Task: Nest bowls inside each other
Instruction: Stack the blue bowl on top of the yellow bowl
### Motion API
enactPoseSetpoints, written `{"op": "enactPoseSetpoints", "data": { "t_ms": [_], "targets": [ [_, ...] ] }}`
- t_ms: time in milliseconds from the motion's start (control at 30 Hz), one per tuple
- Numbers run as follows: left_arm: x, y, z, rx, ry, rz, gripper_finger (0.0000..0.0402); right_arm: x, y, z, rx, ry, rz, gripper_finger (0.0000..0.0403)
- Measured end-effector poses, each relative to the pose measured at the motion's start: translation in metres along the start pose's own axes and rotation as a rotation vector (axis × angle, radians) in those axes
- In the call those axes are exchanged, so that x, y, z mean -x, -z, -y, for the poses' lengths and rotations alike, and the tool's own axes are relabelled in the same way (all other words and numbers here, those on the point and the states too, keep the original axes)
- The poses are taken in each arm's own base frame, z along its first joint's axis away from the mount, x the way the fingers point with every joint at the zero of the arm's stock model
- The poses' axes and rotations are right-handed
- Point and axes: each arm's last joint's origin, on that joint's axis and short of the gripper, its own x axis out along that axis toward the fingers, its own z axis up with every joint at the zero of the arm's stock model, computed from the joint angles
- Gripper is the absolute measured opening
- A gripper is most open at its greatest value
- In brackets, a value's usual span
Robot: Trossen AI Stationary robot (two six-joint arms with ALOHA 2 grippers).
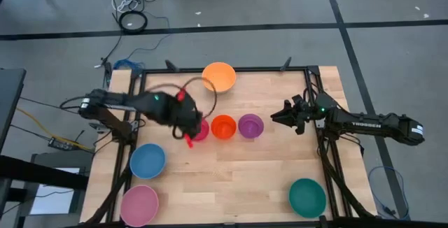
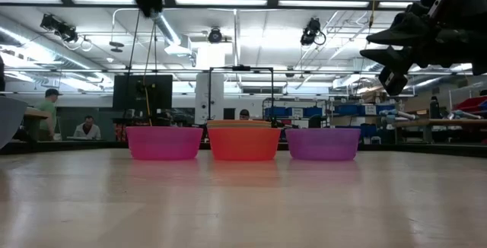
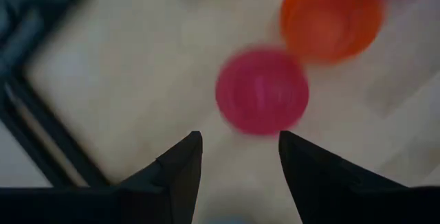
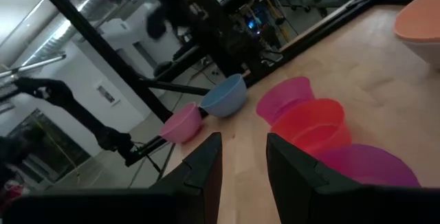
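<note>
Three small bowls stand upright in a row at mid-table: magenta (image 1: 201, 131), red-orange (image 1: 223, 127) and purple (image 1: 250, 126). Larger bowls stand apart: orange (image 1: 219, 76) at the far edge, blue (image 1: 148, 161) and light pink (image 1: 139, 204) at the near left, teal (image 1: 307, 196) at the near right. My left gripper (image 3: 240, 138) hangs open above the magenta bowl (image 3: 262, 91), pointing steeply down, with nothing between its fingers. My right gripper (image 4: 244, 138) hovers open and level at the right (image 1: 274, 116), pointing toward the row.
A black frame (image 1: 311, 70) runs along the table's far and side edges. Bare wood lies between the row and the near edge. In the low view the row (image 2: 243, 143) stands side by side, with people at desks in the room behind.
</note>
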Motion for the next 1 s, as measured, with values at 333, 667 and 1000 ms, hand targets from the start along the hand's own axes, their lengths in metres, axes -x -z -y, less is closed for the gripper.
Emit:
{"op": "enactPoseSetpoints", "data": {
  "t_ms": [333, 667, 1000],
  "targets": [
    [-0.048, 0.06, 0.037, 0.259, 0.051, -0.283, 0.0202, 0.0, -0.001, 0.0, -0.008, 0.013, 0.018, 0.0103],
    [-0.049, 0.112, 0.046, 0.415, -0.047, -0.51, 0.0202, 0.0, -0.001, 0.0, -0.025, 0.016, 0.018, 0.0103],
    [-0.075, 0.138, 0.058, 0.494, 0.018, -0.53, 0.0202, 0.0, -0.001, 0.0, -0.027, 0.02, 0.021, 0.0103]
  ]
}}
